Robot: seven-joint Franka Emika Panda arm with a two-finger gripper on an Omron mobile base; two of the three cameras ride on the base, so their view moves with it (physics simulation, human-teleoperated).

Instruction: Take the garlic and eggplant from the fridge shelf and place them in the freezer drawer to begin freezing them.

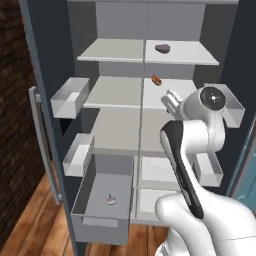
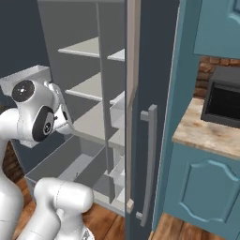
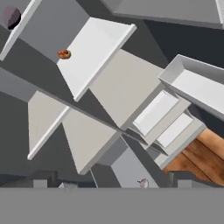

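Note:
The eggplant (image 1: 162, 48), a dark purple-brown lump, lies on the top right fridge shelf (image 1: 192, 54); the hand view has it in its top left corner (image 3: 11, 16). The pale garlic (image 1: 110, 200) rests on the floor of the pulled-out freezer drawer (image 1: 88, 183), and peeks in at the bottom of the hand view (image 3: 143, 183). My gripper (image 1: 170, 100) hovers in front of the middle shelves, below the eggplant and well above the drawer. Its fingertips (image 3: 43, 180) stand far apart, open, with nothing between them.
A small orange-red item (image 1: 156, 79) lies on the second shelf. Pale door bins (image 1: 70, 97) (image 1: 228, 103) jut out on both sides. The right fridge door with its handle (image 2: 149, 164) stands open beside a counter and microwave (image 2: 222, 96). Wood floor lies below.

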